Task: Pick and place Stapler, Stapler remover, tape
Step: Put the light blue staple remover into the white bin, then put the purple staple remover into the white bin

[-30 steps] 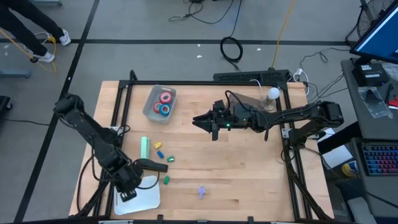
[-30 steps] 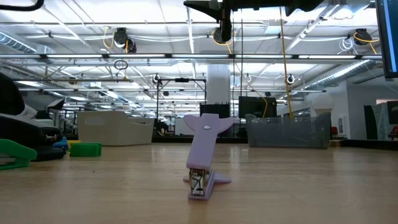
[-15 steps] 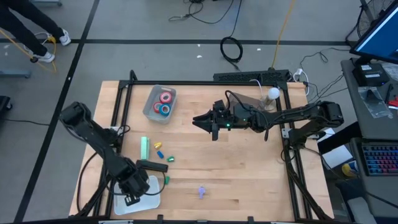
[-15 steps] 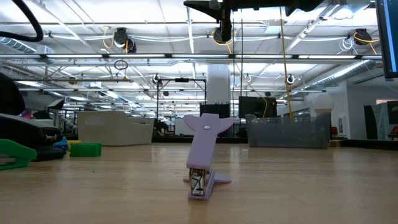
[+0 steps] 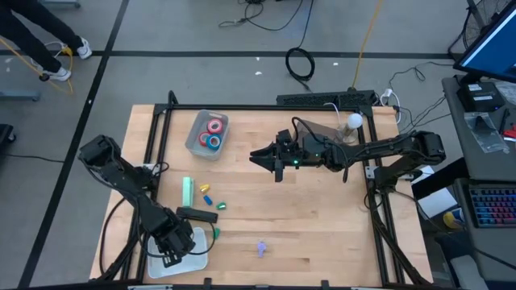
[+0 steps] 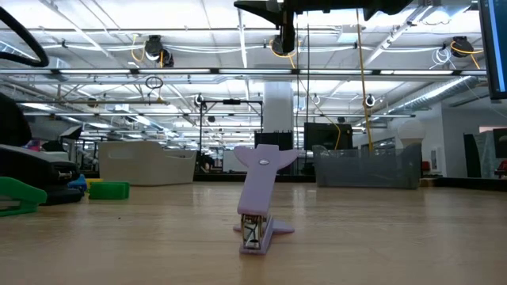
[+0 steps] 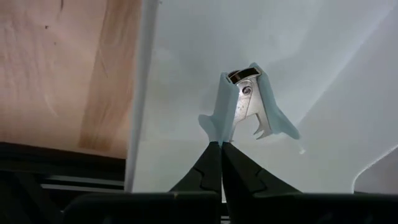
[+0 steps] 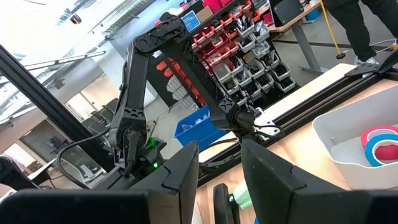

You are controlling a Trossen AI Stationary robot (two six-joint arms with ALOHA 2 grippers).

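Stapler remover point(image 7: 247, 109) sits in the white tray point(image 7: 323, 68); my left pincer point(image 7: 221, 163), still closed on it, has yet to let go.

The stapler point(image 6: 258, 198) is black. The staple remover point(image 7: 245, 106) is pale blue with silver metal, on a white tray point(image 7: 323, 74). Tape rolls point(image 5: 213, 134) are red and blue. The tabletop point(image 5: 322, 217) is light wood.

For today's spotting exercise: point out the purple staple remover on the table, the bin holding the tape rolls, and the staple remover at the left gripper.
purple staple remover point(image 6: 257, 198), low view, its upright body.
bin point(image 5: 196, 137), high view, its pale wall.
pale blue staple remover point(image 7: 249, 106), left wrist view, its metal jaw.
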